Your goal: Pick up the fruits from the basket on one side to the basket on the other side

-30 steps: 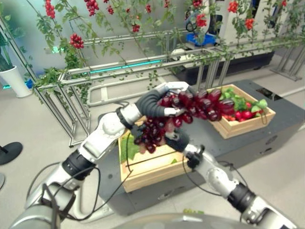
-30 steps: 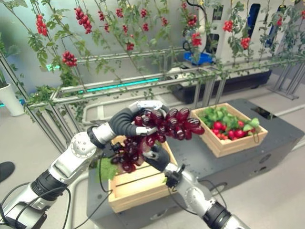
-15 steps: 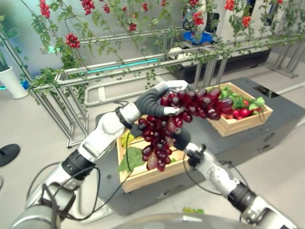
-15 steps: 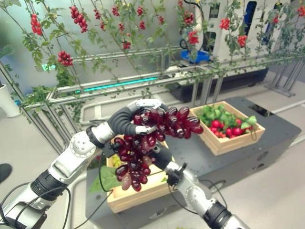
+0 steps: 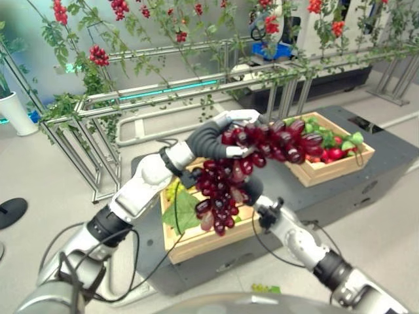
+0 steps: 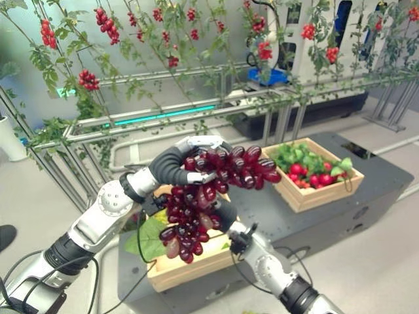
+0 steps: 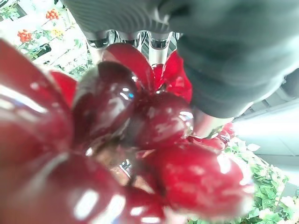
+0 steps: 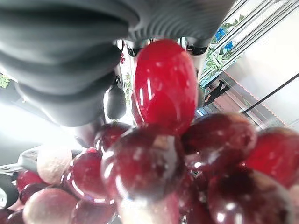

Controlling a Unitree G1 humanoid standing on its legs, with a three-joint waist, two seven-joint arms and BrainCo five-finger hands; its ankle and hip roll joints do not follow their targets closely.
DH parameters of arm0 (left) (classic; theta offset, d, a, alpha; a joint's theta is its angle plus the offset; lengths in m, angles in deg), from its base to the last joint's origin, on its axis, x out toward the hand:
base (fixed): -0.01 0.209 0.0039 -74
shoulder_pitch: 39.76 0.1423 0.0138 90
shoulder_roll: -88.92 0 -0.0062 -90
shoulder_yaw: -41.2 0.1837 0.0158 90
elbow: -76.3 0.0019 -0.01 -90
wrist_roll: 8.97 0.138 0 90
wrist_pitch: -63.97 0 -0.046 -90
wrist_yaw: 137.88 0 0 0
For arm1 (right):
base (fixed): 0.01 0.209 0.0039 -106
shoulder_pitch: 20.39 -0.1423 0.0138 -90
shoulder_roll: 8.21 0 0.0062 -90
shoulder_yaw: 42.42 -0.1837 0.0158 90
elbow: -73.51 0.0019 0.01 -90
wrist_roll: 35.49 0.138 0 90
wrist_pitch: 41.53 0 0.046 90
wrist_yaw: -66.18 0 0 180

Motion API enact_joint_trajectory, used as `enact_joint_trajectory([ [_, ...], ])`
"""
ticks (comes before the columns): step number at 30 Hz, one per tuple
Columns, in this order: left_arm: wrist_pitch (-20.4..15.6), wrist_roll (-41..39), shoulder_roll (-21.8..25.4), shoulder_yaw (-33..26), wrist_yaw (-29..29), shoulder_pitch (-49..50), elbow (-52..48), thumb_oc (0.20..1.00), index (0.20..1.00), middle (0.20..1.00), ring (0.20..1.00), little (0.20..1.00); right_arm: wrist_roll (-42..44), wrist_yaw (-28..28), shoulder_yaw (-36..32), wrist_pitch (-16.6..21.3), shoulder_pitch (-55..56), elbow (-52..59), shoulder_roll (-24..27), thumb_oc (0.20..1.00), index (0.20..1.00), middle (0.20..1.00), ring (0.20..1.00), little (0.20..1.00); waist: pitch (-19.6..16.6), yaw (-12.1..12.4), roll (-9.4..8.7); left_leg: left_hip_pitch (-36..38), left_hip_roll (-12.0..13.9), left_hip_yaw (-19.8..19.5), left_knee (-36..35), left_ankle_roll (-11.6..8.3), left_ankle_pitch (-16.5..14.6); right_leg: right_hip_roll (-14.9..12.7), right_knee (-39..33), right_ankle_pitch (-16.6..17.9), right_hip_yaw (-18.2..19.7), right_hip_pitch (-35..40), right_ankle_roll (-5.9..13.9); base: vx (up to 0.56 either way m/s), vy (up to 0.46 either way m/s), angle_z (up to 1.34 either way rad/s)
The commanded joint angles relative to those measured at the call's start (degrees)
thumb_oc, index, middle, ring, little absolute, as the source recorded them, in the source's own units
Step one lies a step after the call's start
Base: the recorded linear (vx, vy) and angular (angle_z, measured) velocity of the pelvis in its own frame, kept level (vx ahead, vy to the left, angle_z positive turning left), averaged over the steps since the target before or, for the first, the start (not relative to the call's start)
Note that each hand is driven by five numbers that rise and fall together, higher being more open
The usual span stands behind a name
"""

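Note:
My left hand is shut on a bunch of dark red grapes that sticks out sideways toward the right basket. That basket holds red fruits and green leaves. Just below, my right hand is shut on another part of the same bunch. This part hangs down over the left wooden basket, where a large green leaf lies. Each wrist view shows glossy grapes pressed against that hand's fingers.
Both baskets stand on a dark low platform. Behind it runs a metal rail frame hung with vines and red tomato clusters. A white plant pot stands at the far left on the floor.
The part of the bunch in my right hand has dropped from a tight clump and now hangs down long over the left basket. The left hand and its part have stayed almost still.

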Motion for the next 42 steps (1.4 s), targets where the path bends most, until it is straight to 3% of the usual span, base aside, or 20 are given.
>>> enact_joint_trajectory([
  [1, -3.5, -2.0, 0.2, -5.9, 3.1, -3.5, 2.8, 0.2, 0.2, 0.2, 0.2, 0.2, 1.2, -1.8, 0.3, 2.4, -1.4, 3.1, -2.4, 1.0, 1.0, 1.0, 1.0, 1.0, -1.2, -0.5, -3.92, 1.1, -3.7, 1.1, 1.7, 3.17, -3.7, -2.0, 7.1, -4.1, 2.8, -0.9, 3.93, 0.0, 0.0, 0.0],
  [28, -3.3, -2.1, 0.2, -7.5, 2.3, -3.0, 4.1, 0.2, 0.2, 0.2, 0.2, 0.2, -2.1, -1.8, -4.6, 3.0, -3.3, 6.5, 2.4, 1.0, 1.0, 1.0, 1.0, 1.0, -1.3, -0.4, -4.45, 1.3, -3.2, 1.1, 1.8, 3.18, -4.0, -1.8, 7.3, -4.5, 2.9, -0.9, 3.91, 0.0, 0.0, 0.0],
  [42, -2.8, -1.8, -0.5, -8.0, 2.2, -2.3, 4.0, 0.2, 0.2, 0.2, 0.2, 0.2, -1.5, -1.7, -5.1, 3.7, -7.4, 12.2, 1.7, 1.0, 1.0, 1.0, 1.0, 1.0, -1.4, -0.1, -4.33, 1.4, -3.2, 1.0, 1.8, 3.3, -4.1, -1.7, 7.3, -4.6, 3.0, -0.9, 3.73, 0.0, 0.0, 0.0],
])
